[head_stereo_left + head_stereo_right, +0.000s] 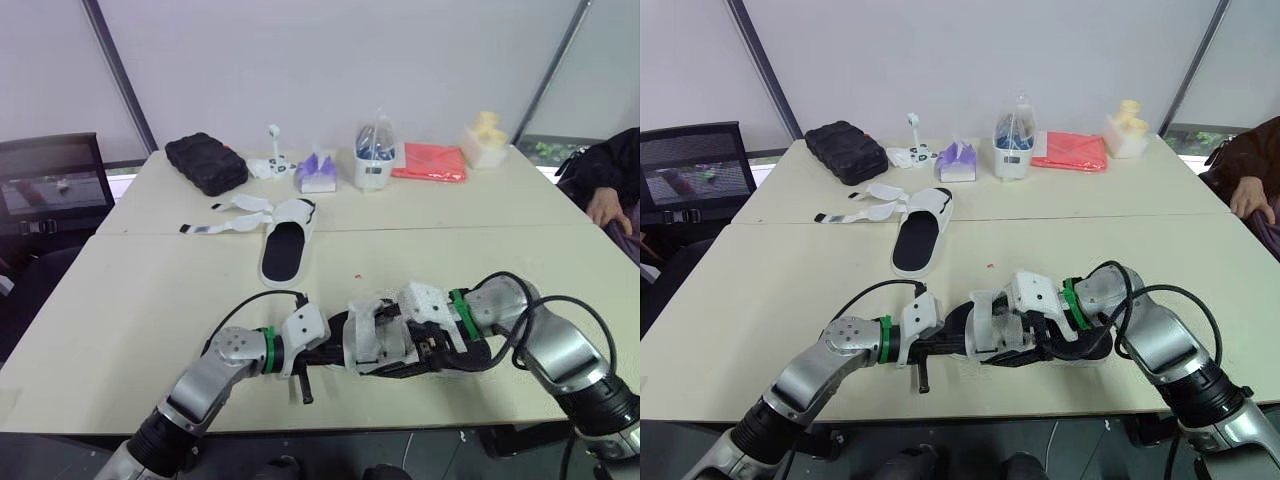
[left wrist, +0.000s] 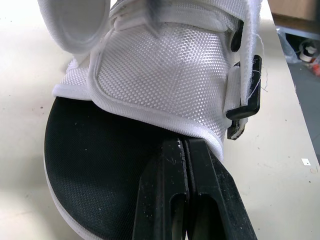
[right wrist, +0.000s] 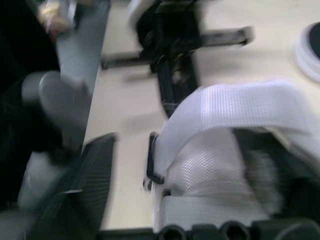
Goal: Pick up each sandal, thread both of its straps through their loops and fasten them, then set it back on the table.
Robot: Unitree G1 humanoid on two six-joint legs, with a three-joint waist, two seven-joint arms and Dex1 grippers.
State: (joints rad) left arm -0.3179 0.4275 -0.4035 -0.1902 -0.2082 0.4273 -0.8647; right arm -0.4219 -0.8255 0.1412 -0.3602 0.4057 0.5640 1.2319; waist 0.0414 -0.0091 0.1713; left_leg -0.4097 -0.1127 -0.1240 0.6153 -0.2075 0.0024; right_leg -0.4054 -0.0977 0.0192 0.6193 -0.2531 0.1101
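The near sandal (image 2: 165, 75) has a white woven upper (fine mesh pattern) and black sole, the far sandal (image 1: 287, 237) is white and black too, the surface (image 1: 150, 300) cream, the cloth (image 1: 430, 161) red.

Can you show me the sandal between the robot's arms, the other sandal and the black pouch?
Near sandal (image 1: 366, 336): left eye view, on its white upper.
Far sandal (image 1: 283, 250): left eye view, on its black insole.
Black pouch (image 1: 205, 162): left eye view, middle of its top.

Bright, even light; faint shadows on table (image 1: 130, 290).
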